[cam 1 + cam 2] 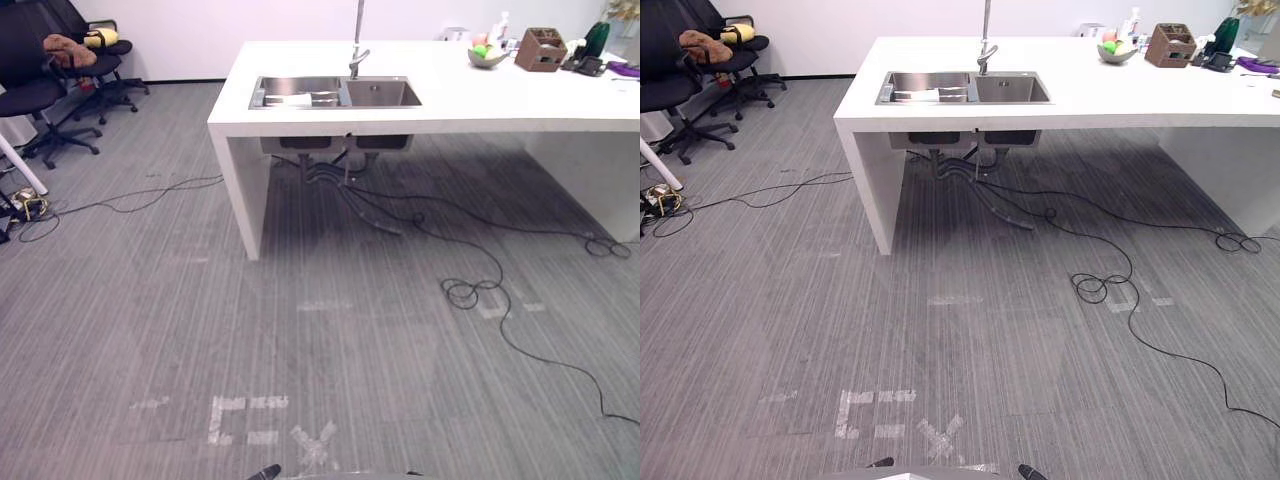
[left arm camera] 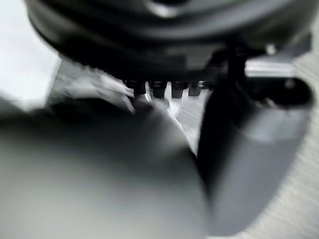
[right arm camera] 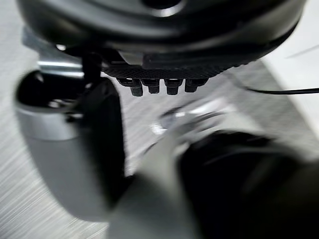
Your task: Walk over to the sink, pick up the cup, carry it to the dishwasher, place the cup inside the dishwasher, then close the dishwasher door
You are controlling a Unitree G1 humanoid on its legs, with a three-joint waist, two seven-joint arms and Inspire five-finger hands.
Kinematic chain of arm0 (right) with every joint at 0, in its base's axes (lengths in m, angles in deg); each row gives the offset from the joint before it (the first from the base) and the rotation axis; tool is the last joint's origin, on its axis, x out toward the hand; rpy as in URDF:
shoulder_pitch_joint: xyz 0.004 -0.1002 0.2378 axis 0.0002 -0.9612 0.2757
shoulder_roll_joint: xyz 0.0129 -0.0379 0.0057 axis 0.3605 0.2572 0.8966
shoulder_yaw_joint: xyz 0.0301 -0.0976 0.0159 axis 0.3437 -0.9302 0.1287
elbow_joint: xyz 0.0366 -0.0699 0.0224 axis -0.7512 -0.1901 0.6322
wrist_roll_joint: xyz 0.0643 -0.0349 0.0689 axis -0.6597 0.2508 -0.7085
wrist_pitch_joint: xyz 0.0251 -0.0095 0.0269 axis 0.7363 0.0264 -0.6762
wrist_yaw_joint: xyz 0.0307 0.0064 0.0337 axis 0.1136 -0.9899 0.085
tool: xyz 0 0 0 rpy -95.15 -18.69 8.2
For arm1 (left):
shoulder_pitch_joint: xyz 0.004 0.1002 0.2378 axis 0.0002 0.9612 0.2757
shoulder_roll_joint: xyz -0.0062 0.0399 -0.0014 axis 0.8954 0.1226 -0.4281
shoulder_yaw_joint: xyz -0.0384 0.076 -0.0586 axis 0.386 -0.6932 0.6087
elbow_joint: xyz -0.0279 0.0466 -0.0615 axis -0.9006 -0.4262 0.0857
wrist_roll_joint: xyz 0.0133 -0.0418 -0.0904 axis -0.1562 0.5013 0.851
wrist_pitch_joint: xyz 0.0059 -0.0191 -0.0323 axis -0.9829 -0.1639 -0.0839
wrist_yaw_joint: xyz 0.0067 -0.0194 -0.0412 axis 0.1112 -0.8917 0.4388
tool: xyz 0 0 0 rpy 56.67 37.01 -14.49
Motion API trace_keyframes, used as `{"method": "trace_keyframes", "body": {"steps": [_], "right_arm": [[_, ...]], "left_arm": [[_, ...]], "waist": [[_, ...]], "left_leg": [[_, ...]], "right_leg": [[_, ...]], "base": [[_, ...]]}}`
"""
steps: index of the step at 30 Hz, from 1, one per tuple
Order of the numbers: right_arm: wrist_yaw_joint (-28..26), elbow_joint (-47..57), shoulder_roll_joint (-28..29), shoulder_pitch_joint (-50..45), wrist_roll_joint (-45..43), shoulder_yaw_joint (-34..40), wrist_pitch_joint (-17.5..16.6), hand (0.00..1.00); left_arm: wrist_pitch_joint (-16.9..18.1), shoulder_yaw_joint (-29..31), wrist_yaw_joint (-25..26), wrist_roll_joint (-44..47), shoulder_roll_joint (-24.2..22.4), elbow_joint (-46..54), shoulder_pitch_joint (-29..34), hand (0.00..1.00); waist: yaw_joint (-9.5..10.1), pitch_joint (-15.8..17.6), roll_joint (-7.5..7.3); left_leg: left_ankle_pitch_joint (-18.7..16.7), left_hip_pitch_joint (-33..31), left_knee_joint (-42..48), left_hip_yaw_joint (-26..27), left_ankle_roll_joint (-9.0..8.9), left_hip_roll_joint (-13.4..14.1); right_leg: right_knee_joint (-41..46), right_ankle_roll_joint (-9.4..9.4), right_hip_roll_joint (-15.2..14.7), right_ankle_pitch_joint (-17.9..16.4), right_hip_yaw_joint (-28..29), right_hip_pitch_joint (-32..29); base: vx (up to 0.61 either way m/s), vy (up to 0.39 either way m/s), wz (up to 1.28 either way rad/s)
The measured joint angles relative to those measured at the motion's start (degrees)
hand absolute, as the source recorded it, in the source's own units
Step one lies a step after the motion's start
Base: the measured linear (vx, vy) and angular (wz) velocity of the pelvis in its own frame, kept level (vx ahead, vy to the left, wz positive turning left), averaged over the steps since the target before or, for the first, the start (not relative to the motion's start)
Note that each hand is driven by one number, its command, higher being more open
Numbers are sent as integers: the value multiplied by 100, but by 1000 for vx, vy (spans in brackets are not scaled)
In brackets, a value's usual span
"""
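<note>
Two empty hands: my left hand (image 2: 159,89) and right hand (image 3: 159,85) hang with fingers relaxed, holding nothing. I can't pick out the cup; something pale lies in the sink's (image 1: 300,80) left basin. A bowl (image 1: 487,60) on the tabletop (image 1: 450,100) holds fruit (image 1: 480,49). Danger: the floor cables (image 1: 470,292) ahead could snag my walk.
</note>
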Motion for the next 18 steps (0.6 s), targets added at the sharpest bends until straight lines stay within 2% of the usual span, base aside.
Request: {"method": "trace_keyframes", "body": {"steps": [1,4,8,12,16,18], "right_arm": [[33,12,14,90,460,-76,-271,100],[9,42,-56,364,1554,-545,-582,100],[-3,48,-36,606,1370,-603,-618,100],[-130,47,204,811,1164,-640,-743,100],[-208,59,347,837,962,-760,-907,100],[-212,59,360,827,958,-760,-934,100]], "left_arm": [[267,-147,127,6,0,12,-34,100],[673,-517,426,9,44,140,-122,100],[861,-518,789,-40,2,255,-152,100],[882,-501,1199,54,-39,258,-218,100],[948,-410,1394,490,-147,268,-284,100],[1102,-343,1493,741,-219,269,-269,100]], "waist": [[6,4,-1],[14,72,-39],[20,128,-60],[21,187,-89],[10,246,-144],[12,254,-160]], "left_leg": [[2,5,-25,-19,-3,-5],[60,-36,-95,-157,-38,-25],[122,-53,-172,-251,-29,-30],[134,-54,-172,-277,-16,-36],[168,-75,-172,-404,24,-92],[174,-65,-174,-446,33,-134]], "right_leg": [[-33,6,-2,4,-26,16],[-75,22,-16,11,-174,12],[-76,28,-16,7,-280,-3],[-75,31,-19,5,-312,9],[-75,54,-79,-10,-433,44],[-75,74,-125,-23,-472,78]], "base": [[1,-3,11],[-20,-13,20],[-40,-14,15],[-44,-1,3],[-57,8,17],[-55,23,12]]}}
